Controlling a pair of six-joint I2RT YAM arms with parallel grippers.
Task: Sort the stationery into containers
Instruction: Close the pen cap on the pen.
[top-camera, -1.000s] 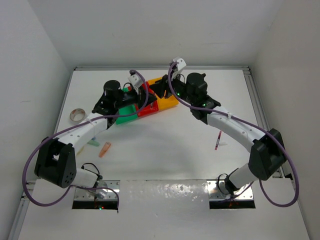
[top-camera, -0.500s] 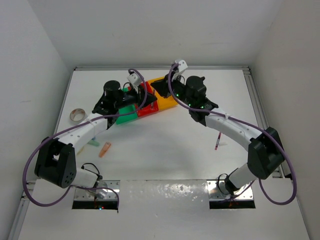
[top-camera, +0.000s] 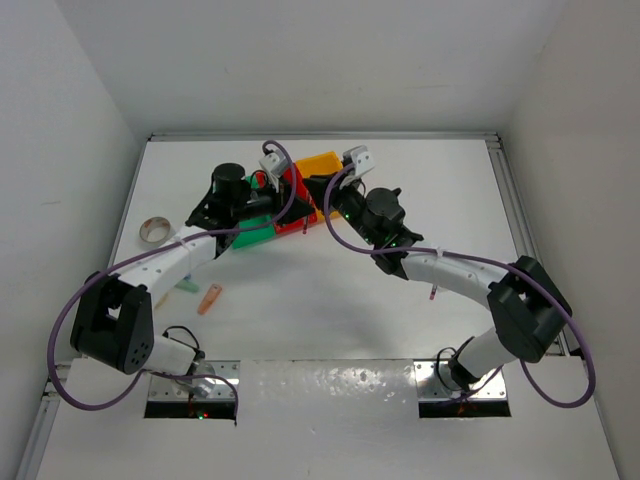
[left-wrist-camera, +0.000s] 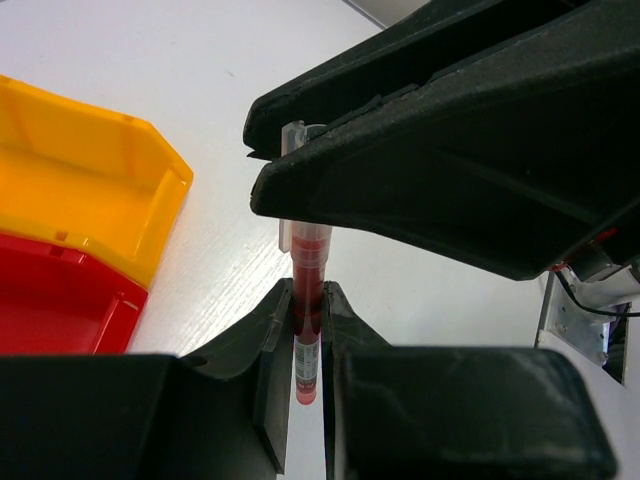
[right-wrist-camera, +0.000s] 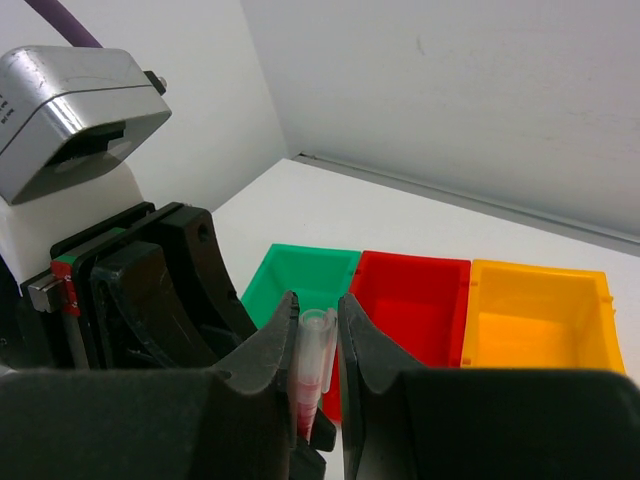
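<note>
Up off the bench, the red pen is pinched by both arms at once. The left fingers squeeze its lower part tight. The right fingers squeeze the end with the clear cap. The pen hangs just beside the row of three joined bins: the green bin, the red bin and the yellow-orange bin. Well off to the left, a tape roll lies on the bench. A teal stick and an orange stick lie close together near the left arm. Another thin pen lies by the right arm.
</note>
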